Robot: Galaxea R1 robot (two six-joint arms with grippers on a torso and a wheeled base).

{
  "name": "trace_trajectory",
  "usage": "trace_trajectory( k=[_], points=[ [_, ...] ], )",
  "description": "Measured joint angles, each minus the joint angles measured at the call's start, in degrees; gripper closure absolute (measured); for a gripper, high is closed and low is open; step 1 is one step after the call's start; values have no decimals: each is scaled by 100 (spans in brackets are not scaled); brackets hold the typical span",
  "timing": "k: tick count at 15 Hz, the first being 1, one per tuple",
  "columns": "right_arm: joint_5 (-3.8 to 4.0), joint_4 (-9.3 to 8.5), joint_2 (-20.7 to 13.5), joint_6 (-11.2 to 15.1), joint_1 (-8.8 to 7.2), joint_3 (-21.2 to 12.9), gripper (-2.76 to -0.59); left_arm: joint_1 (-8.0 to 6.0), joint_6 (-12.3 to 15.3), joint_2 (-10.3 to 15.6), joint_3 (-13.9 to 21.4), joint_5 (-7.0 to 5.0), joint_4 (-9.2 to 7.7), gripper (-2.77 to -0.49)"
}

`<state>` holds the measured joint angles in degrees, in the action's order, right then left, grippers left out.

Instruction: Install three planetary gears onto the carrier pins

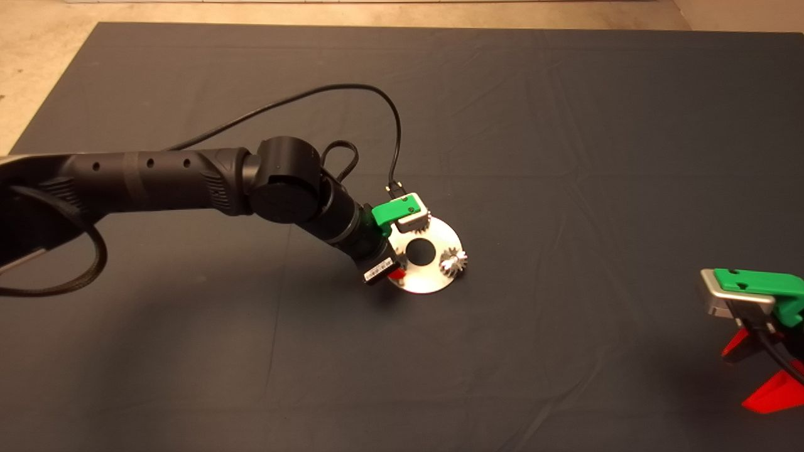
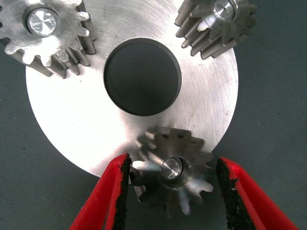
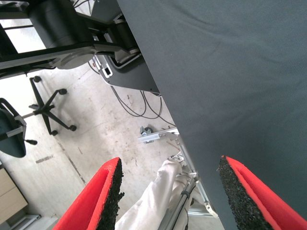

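Three gears (image 2: 172, 179) sit on their pins (image 2: 171, 167) on the disc (image 2: 81, 124) at mid-frame, the left gripper (image 2: 171, 184) open around the last, so lift straight up without snagging teeth; right gripper (image 3: 168, 191) waits open at lower right

A black arm (image 1: 188, 179) reaches in from the left across the dark mat (image 1: 565, 157), a thin cable looping above it. Its green left gripper (image 1: 396, 251) hangs over the near-left part of a round silver disc (image 1: 433, 279) (the one with a dark hole in its middle). One small gear (image 1: 453, 261) sits on the disc's right side; another gear (image 1: 421, 223) peeks out from under the gripper's green body. The right gripper (image 1: 763, 370) waits at the lower right edge, red fingers pointing down.
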<state>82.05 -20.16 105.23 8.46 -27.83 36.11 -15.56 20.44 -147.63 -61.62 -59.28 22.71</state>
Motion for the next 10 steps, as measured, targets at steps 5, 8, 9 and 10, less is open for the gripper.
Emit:
trace_trajectory(
  k=[5,8,9,10],
  points=[
    [2,-1,0,0,0,0,-148,4,0,-2,2,-2,-20,-144],
    [0,-1,0,0,0,0,-148,1,4,-2,22,-11,-20,-147],
    [1,-1,-1,0,0,0,-148,-1,3,-17,24,-46,-20,-147],
    [0,-1,-2,0,0,0,-148,-3,4,-20,24,-108,-20,-147]
  ],
)
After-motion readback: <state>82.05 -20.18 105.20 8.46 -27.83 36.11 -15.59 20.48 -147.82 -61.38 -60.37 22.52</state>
